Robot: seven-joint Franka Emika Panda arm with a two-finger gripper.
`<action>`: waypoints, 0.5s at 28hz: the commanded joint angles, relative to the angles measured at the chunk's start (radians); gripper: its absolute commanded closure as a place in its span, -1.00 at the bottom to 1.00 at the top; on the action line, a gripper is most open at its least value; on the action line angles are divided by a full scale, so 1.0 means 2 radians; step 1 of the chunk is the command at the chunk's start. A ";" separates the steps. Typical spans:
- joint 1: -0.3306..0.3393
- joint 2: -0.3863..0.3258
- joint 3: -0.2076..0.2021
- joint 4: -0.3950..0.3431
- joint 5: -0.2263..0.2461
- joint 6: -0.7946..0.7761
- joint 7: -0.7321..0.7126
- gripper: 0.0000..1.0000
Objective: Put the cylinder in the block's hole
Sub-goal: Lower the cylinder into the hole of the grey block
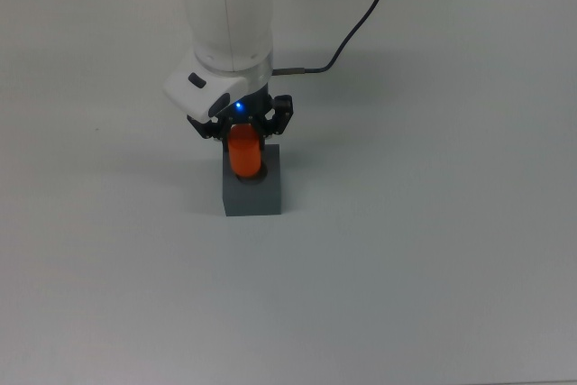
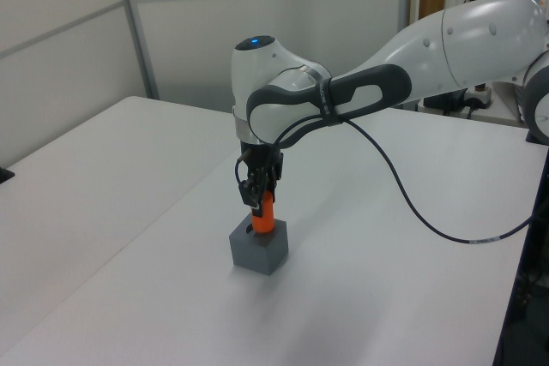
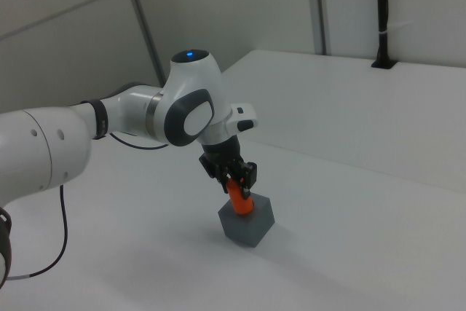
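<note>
Insertion step in hand, judged from the layout: orange cylinder gripped at its upper end by the pincer, held upright over the top face of the grey block, lower end right at the hole. In the left view, cylinder seen standing on or just inside the block; in the right view, cylinder leaning slightly, bottom end meeting the block. How deep the tip sits in the hole: cannot tell, since the cylinder itself hides part of the opening.

Pincer narrow, clamped on the cylinder, black fingers either side of the orange body. White arm reaching in from the left view's right, a black cable trailing off it.

Block resting alone on the plain white surface, nothing else near it. Only container here the block's hole, holding at most the tip of the cylinder.

Next move, as a judgement: small sideways shift, then straight descent with the cylinder kept vertical and centred on the hole, then release once seated. Risk: a tilt catching the rim and nudging the block.
</note>
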 commanded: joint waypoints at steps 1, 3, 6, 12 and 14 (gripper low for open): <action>0.003 0.009 -0.001 0.007 0.000 0.019 0.009 0.75; 0.004 0.010 -0.001 0.007 0.000 0.021 0.010 0.75; 0.007 0.010 -0.001 0.007 0.001 0.024 0.009 0.60; 0.012 0.010 -0.001 0.007 0.000 0.023 0.009 0.60; 0.016 0.009 -0.001 0.006 0.000 0.020 0.009 0.60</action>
